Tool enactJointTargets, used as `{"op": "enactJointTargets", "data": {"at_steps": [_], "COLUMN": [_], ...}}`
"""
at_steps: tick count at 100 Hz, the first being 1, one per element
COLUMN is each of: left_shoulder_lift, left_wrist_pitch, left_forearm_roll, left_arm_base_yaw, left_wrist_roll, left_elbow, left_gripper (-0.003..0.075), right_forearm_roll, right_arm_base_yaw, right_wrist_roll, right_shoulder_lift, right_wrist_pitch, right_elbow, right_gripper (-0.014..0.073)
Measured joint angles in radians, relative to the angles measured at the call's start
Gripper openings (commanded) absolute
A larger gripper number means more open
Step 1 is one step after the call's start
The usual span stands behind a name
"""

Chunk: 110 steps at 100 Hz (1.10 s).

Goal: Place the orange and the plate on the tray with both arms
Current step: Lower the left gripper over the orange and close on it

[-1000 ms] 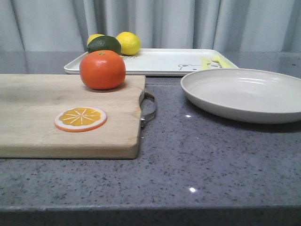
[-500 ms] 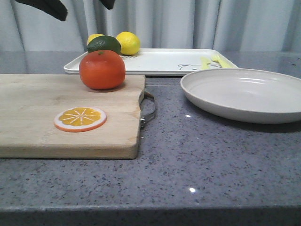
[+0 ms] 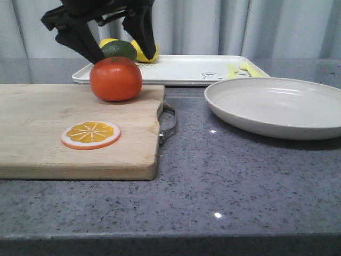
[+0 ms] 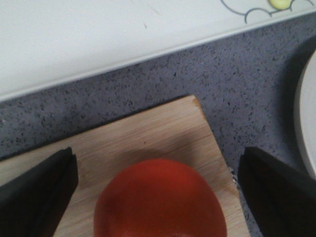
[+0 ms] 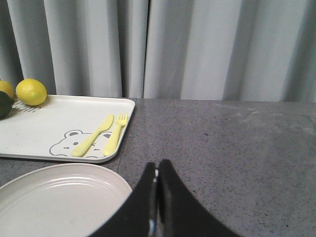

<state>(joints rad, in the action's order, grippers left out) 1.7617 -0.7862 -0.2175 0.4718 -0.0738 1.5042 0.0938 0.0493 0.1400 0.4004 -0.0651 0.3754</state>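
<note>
The orange point(image 3: 116, 79) sits on the far right part of a wooden cutting board point(image 3: 42, 128). My left gripper point(image 3: 121, 50) hangs open just above it, one finger on each side, not touching. In the left wrist view the orange point(image 4: 160, 200) lies between the two wide-apart fingers point(image 4: 37, 195). The off-white plate point(image 3: 277, 106) rests on the counter at the right. The white tray point(image 3: 186, 69) with a bear drawing lies behind both. My right gripper point(image 5: 158, 170) is shut and empty, near the plate's point(image 5: 59, 202) rim; it is out of the front view.
Two lemons point(image 3: 145, 49) and a dark green fruit point(image 3: 118, 49) lie on the tray's far left. A yellow fork and knife point(image 5: 103, 136) lie near the bear drawing. An orange slice disc point(image 3: 90, 134) lies on the board. A metal handle point(image 3: 168, 122) sticks out of the board's right edge. Curtains hang behind.
My left gripper has come down from the top of the front view to just above the orange. The orange, plate and tray have not moved.
</note>
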Motion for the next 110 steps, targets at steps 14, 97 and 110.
{"op": "enactJointTargets", "data": {"at_steps": [14,97,110], "left_shoulder_lift": [0.017,0.054,0.054], "left_wrist_pitch": [-0.03,-0.084,-0.089], "left_forearm_roll": [-0.002,-0.016,-0.016], "left_arm_base_yaw": [0.0,0.0,0.0], "left_wrist_roll": [0.0,0.0,0.0], "left_elbow": [0.0,0.002,0.006], "left_gripper": [0.0629,0.0403,0.0398], "right_forearm_roll": [0.0,0.0,0.0], "right_arm_base_yaw": [0.0,0.0,0.0], "right_wrist_roll": [0.0,0.0,0.002], "right_shoulder_lift": [0.0,0.0,0.0], "right_wrist_pitch": [0.0,-0.006,-0.005], "right_elbow": [0.0,0.0,0.0], "right_gripper": [-0.0057,-0.0057,-0.0057]}}
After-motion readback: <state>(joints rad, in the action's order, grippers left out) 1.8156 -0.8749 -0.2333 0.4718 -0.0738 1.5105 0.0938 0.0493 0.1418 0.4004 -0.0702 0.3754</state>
